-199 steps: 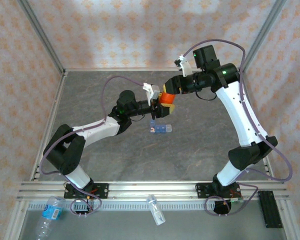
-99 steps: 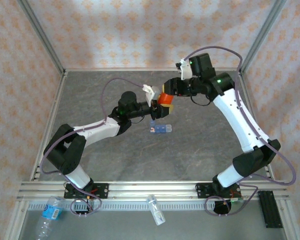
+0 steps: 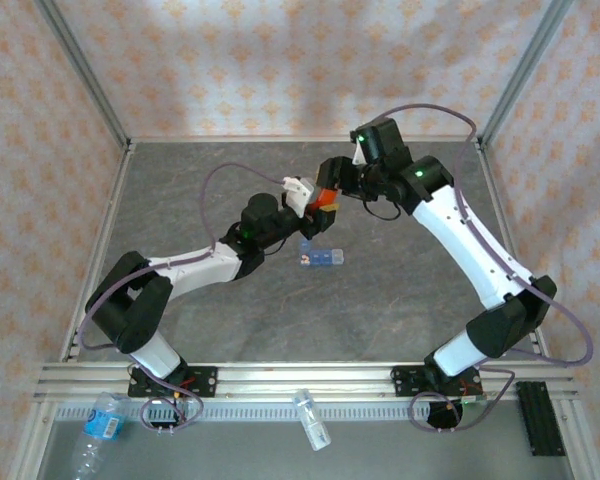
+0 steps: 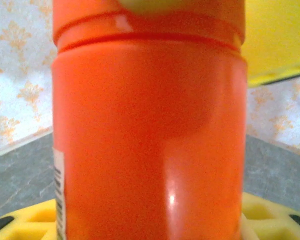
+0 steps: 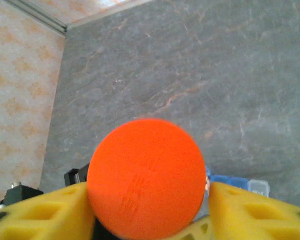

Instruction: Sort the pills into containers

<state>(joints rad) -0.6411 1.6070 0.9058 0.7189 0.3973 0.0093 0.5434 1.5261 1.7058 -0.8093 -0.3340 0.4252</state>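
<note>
Plainly, the left gripper (image 3: 312, 203) is clenched on the body of the orange cylindrical plastic vial (image 3: 325, 197), holding it up off the grey stone-patterned table (image 3: 400, 300). In the left wrist view the vial's wall looms just ahead, with that gripper's yellow fingers (image 4: 270, 212) at its foot.

The right gripper (image 5: 149, 217) reaches in from 1 o'clock in the overhead view and straddles the vial's round orange cap (image 5: 145, 185) with its jaws loosened. In its own wrist view the finger at 3 o'clock stands just clear of the cap, with a gap between them, while the one at 9 o'clock lies against it or nearly so. It encloses the cap without gripping it.

Further out, the translucent blue pill-organizer strip (image 3: 321, 256) lies flat on the table at 6 o'clock of the vial, near but apart, its row of compartments running from 9 to 3 o'clock. Several pale, pinkish pills show in the compartment at its 9 o'clock end.

As for progress, I judge the task barely begun. The cap sits on the vial and I see no pills loose on the table, so nearly all is left — cap off, pills out, then each into a compartment.
</note>
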